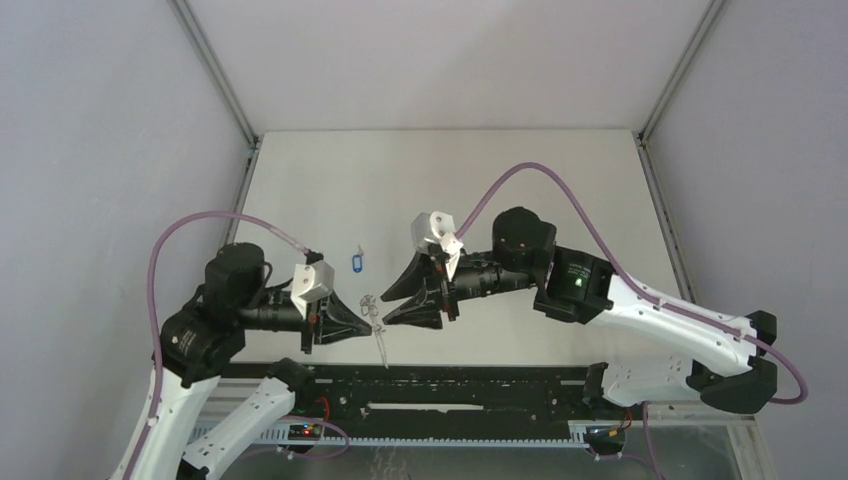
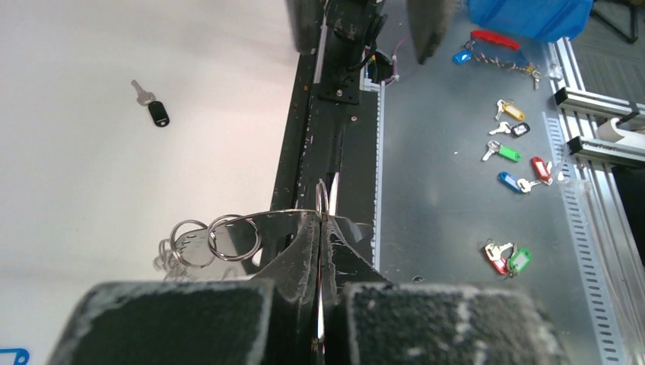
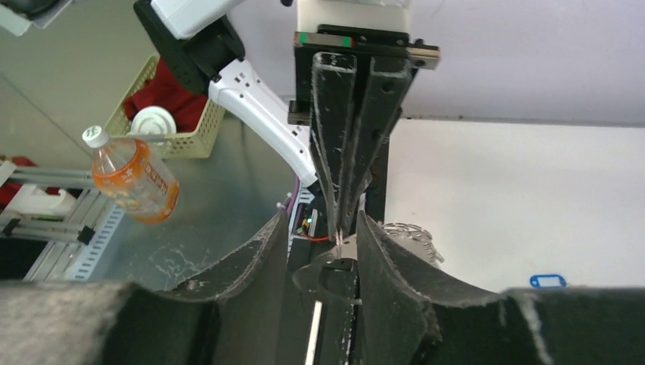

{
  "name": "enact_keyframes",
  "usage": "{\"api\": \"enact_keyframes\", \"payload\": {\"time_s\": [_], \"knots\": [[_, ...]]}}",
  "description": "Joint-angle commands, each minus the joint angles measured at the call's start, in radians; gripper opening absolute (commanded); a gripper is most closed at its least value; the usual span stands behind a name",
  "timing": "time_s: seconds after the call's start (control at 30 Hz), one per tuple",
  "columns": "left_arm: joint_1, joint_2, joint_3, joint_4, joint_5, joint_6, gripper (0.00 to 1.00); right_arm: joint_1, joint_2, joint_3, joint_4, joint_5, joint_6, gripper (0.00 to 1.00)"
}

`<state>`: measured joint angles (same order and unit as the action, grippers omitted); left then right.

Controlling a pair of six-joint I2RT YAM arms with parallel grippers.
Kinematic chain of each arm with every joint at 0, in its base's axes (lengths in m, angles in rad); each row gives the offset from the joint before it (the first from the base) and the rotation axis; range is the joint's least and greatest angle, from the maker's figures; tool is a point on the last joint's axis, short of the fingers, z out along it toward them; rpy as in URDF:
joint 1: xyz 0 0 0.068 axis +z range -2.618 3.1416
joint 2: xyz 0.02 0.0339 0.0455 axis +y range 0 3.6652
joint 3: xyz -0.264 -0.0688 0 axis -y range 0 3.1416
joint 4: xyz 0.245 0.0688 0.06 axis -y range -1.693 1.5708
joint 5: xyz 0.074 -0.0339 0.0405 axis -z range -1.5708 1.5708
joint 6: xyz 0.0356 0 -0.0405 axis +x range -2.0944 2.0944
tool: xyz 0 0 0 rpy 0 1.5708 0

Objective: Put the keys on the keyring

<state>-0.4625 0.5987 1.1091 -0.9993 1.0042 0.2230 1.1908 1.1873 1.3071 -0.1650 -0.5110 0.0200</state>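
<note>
Left wrist view: the left fingers (image 2: 321, 242) are pressed together on the thin wire of the keyring (image 2: 228, 237), holding it up over the near edge of the desk (image 2: 91, 190), its small rings hanging to one side. In the right wrist view the right fingers (image 3: 322, 228) stand spread on either side of that pinch and hold nothing.

Neither key is on the ring. The black-headed key (image 2: 157, 112) and the blue-headed key (image 1: 357, 261) lie loose on the desk, well apart from the ring, so by my reading both threadings remain to be done.

Count: one keyring, two keys, and at least three small rings, with more bunched behind that I cannot count.
</note>
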Motion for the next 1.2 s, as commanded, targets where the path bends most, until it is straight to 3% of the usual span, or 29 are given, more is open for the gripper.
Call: {"api": "enact_keyframes", "payload": {"time_s": [0.0,0.3,0.87,1.1,1.17], "knots": [[-0.023,0.034,0.046,-0.022,-0.037,0.076,0.0,0.003,0.077,0.108,-0.253,-0.058,-0.106,0.44],[-0.037,0.052,0.064,-0.039,-0.06,0.108,0.0,0.038,0.146,0.188,-0.322,-0.013,-0.157,0.35],[-0.048,0.053,0.089,-0.054,-0.041,0.124,0.0,0.062,0.191,0.192,-0.28,0.042,-0.179,0.33],[-0.05,0.054,0.087,-0.053,-0.039,0.125,0.0,0.05,0.187,0.181,-0.234,0.027,-0.157,0.1],[-0.051,0.056,0.085,-0.054,-0.043,0.126,0.0,0.051,0.182,0.169,-0.218,0.026,-0.146,0.09]]}}
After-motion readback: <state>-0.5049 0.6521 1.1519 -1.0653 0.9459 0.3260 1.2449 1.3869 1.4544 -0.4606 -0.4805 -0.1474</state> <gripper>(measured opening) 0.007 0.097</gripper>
